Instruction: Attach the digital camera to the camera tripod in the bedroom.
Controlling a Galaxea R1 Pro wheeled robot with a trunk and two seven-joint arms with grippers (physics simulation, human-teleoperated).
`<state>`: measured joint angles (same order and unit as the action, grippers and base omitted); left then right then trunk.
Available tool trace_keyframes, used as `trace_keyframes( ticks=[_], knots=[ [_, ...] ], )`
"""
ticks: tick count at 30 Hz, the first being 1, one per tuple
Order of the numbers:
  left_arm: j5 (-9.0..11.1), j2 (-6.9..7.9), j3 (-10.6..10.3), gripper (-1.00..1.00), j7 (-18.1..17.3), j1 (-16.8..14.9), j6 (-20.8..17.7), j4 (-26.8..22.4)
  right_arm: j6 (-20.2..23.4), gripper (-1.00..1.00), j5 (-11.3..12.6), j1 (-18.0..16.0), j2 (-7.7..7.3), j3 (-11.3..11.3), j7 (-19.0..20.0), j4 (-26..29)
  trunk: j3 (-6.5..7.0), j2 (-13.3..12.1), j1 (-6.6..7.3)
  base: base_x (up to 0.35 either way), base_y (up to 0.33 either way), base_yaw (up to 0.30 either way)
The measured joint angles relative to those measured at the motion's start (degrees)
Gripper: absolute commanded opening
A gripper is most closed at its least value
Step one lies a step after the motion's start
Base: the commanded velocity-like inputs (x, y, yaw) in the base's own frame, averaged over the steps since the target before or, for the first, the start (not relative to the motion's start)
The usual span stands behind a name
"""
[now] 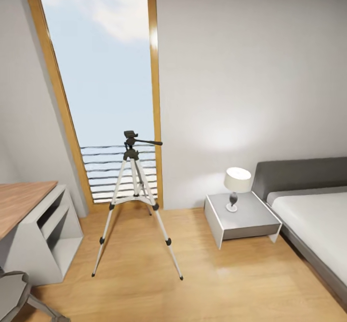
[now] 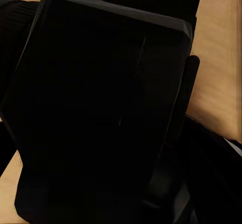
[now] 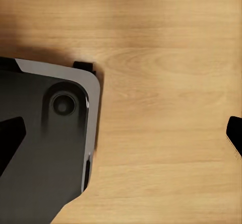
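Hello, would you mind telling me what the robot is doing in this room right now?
The robot faces the camera tripod, which stands on the wood floor before the tall window, between a desk and a nightstand with a lamp. The tripod's head is bare; nothing is mounted yet.

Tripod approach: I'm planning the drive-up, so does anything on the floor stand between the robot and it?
Nothing visible does. The silver-legged camera tripod stands on bare light wood floor; the grey desk and white nightstand sit off to either side.
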<state>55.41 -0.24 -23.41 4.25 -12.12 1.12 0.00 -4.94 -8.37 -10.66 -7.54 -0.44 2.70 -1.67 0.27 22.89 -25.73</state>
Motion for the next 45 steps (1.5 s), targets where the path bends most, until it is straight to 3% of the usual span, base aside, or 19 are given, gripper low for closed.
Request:
trace_keyframes(
  ticks=[26, 45],
  knots=[
    [-0.02, -0.09, 0.0, -1.0, -0.01, 0.0, 0.01, 0.0, 0.04, 1.0, 0.05, 0.0, 0.15, 0.01, -0.02, 0.0, 0.0, 0.0, 0.0, 0.307, -0.033, 0.005],
    [0.02, -0.03, 0.0, -1.0, -0.02, 0.01, 0.08, 0.0, 0.01, 1.0, 0.08, -0.01, 0.11, 0.0, -0.07, 0.0, 0.0, 0.0, -0.01, 0.255, -0.179, 0.231]
  ],
)
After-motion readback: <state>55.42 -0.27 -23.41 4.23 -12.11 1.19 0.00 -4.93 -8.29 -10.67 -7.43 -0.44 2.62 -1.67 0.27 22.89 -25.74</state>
